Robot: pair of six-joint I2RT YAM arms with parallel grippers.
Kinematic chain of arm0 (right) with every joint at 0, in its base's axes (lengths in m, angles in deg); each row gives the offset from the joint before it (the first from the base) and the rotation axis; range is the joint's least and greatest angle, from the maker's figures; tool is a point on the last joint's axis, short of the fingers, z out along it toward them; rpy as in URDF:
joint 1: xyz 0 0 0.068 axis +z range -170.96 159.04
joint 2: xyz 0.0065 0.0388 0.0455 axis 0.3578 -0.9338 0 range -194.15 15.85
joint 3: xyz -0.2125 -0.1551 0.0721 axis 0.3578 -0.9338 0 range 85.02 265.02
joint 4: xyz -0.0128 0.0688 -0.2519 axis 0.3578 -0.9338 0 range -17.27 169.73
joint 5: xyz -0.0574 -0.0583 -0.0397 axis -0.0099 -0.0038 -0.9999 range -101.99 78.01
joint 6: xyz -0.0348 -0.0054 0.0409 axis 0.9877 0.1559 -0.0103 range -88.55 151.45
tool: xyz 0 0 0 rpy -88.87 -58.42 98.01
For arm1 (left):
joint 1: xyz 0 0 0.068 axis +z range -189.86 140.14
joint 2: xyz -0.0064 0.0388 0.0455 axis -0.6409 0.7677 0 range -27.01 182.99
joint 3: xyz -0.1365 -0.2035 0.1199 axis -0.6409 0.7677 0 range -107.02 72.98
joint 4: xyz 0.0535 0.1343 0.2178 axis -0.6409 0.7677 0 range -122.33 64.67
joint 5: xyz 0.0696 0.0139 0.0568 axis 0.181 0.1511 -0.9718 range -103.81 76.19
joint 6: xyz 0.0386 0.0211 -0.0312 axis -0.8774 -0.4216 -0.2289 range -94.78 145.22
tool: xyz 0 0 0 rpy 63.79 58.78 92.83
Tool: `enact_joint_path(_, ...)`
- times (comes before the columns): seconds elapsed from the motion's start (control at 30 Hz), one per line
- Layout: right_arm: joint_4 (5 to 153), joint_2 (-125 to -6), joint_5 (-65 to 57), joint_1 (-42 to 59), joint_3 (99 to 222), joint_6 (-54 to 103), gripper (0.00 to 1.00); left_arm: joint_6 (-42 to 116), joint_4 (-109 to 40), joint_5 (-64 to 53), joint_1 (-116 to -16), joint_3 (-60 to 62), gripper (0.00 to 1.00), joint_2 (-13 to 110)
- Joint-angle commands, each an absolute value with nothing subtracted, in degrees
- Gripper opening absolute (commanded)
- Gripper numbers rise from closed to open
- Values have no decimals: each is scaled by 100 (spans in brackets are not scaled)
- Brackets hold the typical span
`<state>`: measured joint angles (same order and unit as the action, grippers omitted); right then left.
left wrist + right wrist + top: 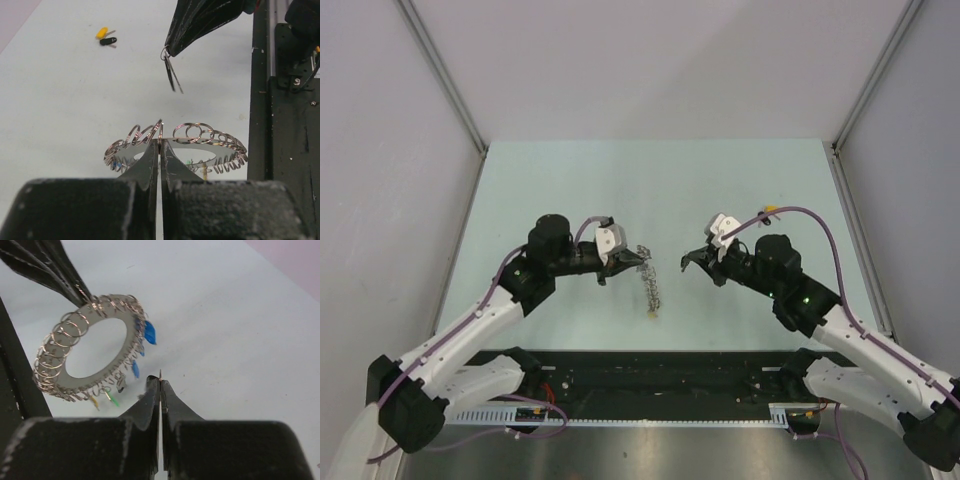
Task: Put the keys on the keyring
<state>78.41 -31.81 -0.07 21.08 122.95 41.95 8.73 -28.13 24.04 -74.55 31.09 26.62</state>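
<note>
Your left fingers [151,156] are pressed together on the rim of the one keyring [47,367]. They hold it near the middle of the desk [570,190], between the two arms. Its lower edge hangs clear of the desk. On it you can count two blue tags, one green and one yellow among the many silver loops. Your right fingers [150,392] are closed too, pinching one small ring [165,52] with two thin metal slivers hanging from it, near the keyring but apart from it. Two loose keys lie on the desk beyond the right arm, side by side: one yellow-tagged key [101,33] and one black-tagged key [107,41].
</note>
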Motion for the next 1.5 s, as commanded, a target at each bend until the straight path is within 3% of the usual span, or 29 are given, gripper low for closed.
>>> enact_joint_path(0.0, 6594, -3187, 146, 2254, 13009, 4735, 0, 378, -3093, 3417, -7449, 2544, 1, 3134)
enact_joint_path(0.2, 6075, -3389, 110, 2491, 13511, 5157, 0, 114, -3022, 3761, -7449, 2560, 0, 3355)
enact_joint_path(0.53, 6215, -3776, 321, 2860, 13749, 5334, 0, 948, -4314, 4094, -7457, 3185, 0, 3433)
enact_joint_path(1.47, 6163, -4277, 629, 3010, 13969, 5439, 0, 1441, -4763, 4270, -7449, 3229, 0, 3654)
